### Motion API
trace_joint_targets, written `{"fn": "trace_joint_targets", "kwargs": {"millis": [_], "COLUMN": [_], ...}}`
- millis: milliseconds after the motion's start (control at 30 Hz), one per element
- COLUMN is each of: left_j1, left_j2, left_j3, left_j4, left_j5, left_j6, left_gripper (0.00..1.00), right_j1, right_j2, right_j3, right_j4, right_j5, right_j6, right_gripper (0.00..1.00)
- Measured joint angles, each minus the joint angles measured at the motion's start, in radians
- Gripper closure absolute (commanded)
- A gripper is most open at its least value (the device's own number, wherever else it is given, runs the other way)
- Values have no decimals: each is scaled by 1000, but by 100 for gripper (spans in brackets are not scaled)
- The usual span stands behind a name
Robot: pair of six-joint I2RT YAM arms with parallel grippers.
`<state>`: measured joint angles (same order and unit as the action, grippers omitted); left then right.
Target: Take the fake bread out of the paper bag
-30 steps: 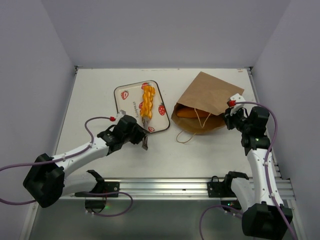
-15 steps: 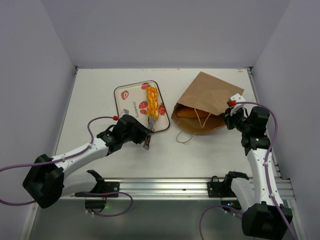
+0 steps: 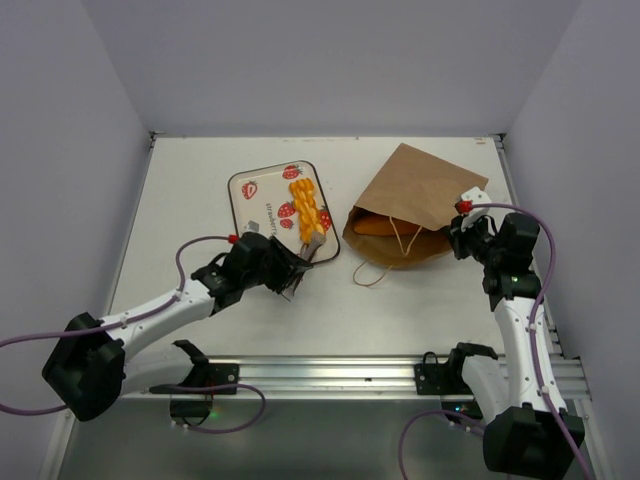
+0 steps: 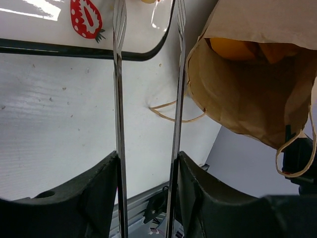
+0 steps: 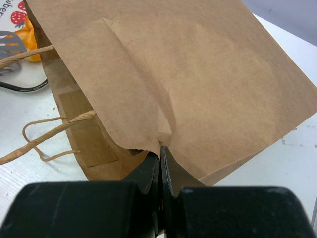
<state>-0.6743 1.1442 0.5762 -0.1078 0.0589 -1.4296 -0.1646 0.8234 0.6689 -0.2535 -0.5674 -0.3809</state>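
braided loaf (image 3: 308,212) on tray (image 3: 255,205), paper bag (image 3: 425,185) rightward, bread (image 3: 380,227) inside

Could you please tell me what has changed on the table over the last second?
The golden braided toy loaf swung on the white strawberry-printed tray, its near end now toward the tray's right corner, as the left gripper turned the silver metal tongs rightward; their arms now stand apart. Unchanged: the right gripper pinching the brown paper bag, orange bread inside.
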Motion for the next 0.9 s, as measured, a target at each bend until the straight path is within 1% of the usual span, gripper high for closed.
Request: {"fn": "trace_joint_targets", "kwargs": {"millis": [233,367,567,733,900], "left_j1": [0,0,0,0,0], "left_j2": [-50,-88,-161,-208,-203], "left_j3": [-2,-2,-2,-5,-6], "left_j4": [2,-4,-47,-67,-65], "left_j5": [16,20,47,112,212], "left_j6": [0,1,41,105,199], "left_gripper": [49,53,58,60,62], "right_j1": [0,0,-2,-4,-6], "right_j2": [0,0,0,0,0], "right_j3": [0,0,0,0,0], "right_j4": [0,0,0,0,0], "right_j5": [0,0,-1,-3,-8], "right_j6": [0,0,0,0,-1], "right_gripper": [100,100,100,100,100]}}
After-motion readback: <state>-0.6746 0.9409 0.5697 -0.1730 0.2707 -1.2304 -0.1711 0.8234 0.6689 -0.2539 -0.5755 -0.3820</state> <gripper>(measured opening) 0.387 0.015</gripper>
